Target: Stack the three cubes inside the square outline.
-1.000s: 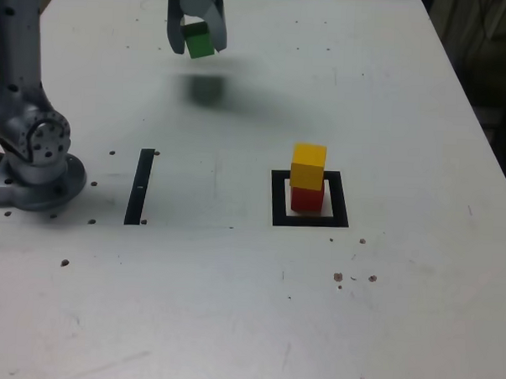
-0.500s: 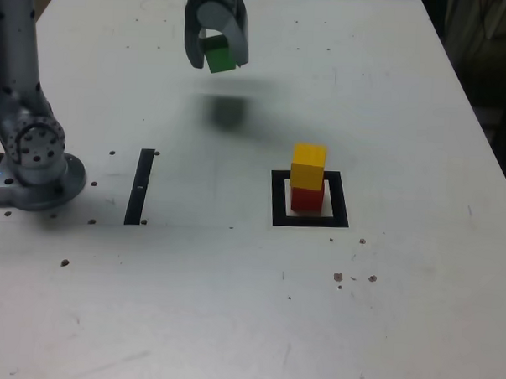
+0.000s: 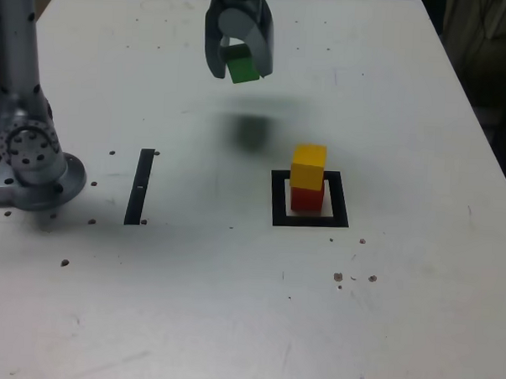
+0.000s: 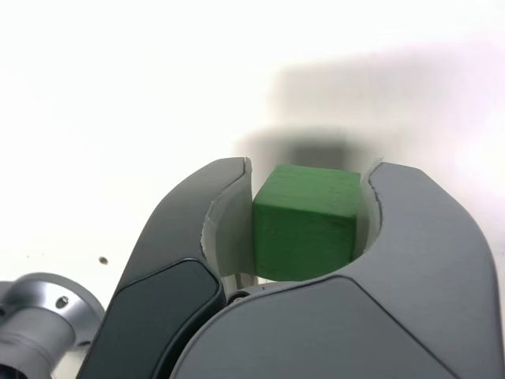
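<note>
Two of your three cubes are already where they belong: the small solid yellow cube (image 3: 309,165) sits squarely on the small solid red cube (image 3: 306,198), and that pair stands on the pale cream centre of the thick black square outline (image 3: 278,199) marked flat on the white table (image 3: 399,313). Judged from that, only the top tier is left to build. Your grey two-fingered gripper (image 3: 239,69) hangs in the air above the table, up and toward the exterior view's left of the square outline and well apart from it, and its fingers are clenched on the small solid green cube (image 3: 242,69). The wrist view shows why the hold looks sound: the green cube (image 4: 308,221) is pinched on two opposite faces between the curved pale pads (image 4: 229,229), leaving its underside free to land flat on the yellow cube. Carrying it high makes sense, since it should clear the two-cube stack. A straight narrow black strip (image 3: 140,185) lies on the table to the exterior view's left of the square outline, near the arm's round grey base (image 3: 35,176); it plays no part here. You will find no brand, label or readable writing on the cubes, gripper or table.
</note>
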Robot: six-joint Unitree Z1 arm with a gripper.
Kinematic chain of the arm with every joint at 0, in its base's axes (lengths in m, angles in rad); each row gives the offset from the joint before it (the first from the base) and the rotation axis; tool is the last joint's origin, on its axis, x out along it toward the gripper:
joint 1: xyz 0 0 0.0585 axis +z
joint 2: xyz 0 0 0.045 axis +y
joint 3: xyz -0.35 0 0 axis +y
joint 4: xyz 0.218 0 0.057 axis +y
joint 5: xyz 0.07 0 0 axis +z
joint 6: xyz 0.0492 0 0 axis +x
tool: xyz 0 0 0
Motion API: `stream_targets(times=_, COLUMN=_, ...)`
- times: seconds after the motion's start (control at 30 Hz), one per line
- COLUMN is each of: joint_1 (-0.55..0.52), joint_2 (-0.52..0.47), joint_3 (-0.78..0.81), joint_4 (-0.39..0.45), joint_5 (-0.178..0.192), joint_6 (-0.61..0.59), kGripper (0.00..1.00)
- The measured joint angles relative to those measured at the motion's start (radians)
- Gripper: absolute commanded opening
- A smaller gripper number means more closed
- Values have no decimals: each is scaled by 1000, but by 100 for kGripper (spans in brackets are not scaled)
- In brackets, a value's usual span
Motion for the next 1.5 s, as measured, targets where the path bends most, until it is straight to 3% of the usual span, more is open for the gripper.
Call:
stream_targets(times=0.43, joint_1=-172, joint_2=-5, joint_3=-89, joint_4=105, joint_5=8, joint_6=-52, kGripper=33)
stream_targets(times=0.87, joint_1=-358, joint_2=70, joint_3=-213, joint_4=223, joint_5=9, joint_6=-140, kGripper=33)
stream_targets(times=1.27, joint_1=-449, joint_2=157, joint_3=-371, joint_4=389, joint_5=65, joint_6=-203, kGripper=33)
stream_targets(times=1.5, joint_1=-471, joint_2=211, joint_3=-432, joint_4=425, joint_5=52, joint_6=-215, kGripper=33)
